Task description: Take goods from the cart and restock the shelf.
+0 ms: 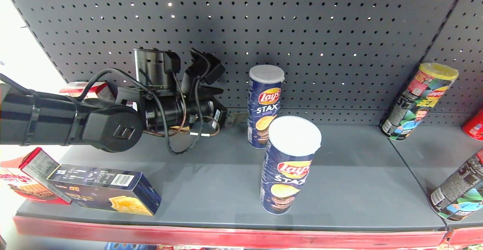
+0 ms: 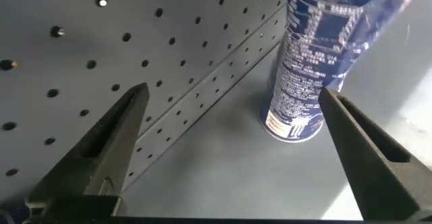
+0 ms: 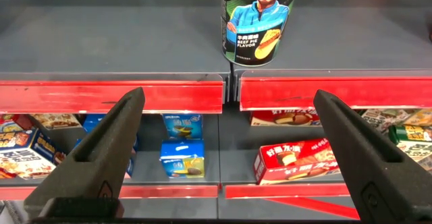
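Our left gripper (image 1: 234, 118) hangs spread, empty, beside the rear can (image 1: 264, 106) at the pegboard (image 1: 302, 23); right gripper (image 3: 227, 94) spread too.

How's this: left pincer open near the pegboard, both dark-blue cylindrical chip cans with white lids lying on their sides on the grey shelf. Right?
No. Head view: the rear dark-blue cylindrical chip can and the front dark-blue can both stand upright on the grey metal shelf. Left pincer is open near the grey perforated pegboard, as said.
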Controlling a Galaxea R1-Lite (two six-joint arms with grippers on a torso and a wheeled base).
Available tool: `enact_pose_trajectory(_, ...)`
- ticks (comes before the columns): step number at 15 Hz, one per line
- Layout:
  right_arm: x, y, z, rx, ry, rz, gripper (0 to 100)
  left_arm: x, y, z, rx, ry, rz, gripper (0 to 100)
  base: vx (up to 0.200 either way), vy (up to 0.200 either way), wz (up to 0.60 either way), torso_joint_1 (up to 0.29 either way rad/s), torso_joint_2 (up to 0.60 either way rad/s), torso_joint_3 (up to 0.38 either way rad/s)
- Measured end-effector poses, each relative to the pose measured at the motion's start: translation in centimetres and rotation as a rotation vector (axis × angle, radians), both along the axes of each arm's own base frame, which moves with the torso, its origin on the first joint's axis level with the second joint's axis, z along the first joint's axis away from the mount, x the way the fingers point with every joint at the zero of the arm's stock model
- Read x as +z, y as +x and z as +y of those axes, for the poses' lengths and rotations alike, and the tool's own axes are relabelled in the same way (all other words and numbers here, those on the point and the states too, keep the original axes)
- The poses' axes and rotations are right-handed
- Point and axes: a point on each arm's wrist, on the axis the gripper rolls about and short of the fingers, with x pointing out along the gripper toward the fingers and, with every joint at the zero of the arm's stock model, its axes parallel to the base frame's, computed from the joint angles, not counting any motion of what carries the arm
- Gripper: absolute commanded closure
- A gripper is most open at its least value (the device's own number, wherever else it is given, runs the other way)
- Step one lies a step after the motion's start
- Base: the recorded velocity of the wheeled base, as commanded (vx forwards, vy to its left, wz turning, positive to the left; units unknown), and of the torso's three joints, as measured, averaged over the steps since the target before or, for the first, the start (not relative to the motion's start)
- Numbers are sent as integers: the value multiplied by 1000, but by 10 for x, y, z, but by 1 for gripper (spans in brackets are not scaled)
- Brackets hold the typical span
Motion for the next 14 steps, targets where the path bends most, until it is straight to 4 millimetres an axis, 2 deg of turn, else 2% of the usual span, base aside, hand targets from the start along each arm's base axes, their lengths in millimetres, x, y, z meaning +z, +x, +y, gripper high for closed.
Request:
enact_pose_trajectory(5,0,0,0,1,0,0,0,-2,3,-4,17,3,1,0,0,0,0,0,0,0)
enact_pose_trajectory(9,0,0,0,0,0,0,0,-6,3,1,35,8,9,0,0,0,0,0,0,0)
enact_pose_trajectory(14,0,0,0,1,0,0,0,-5,-10,11,-45,-1,26,0,0,0,0,0,0,0)
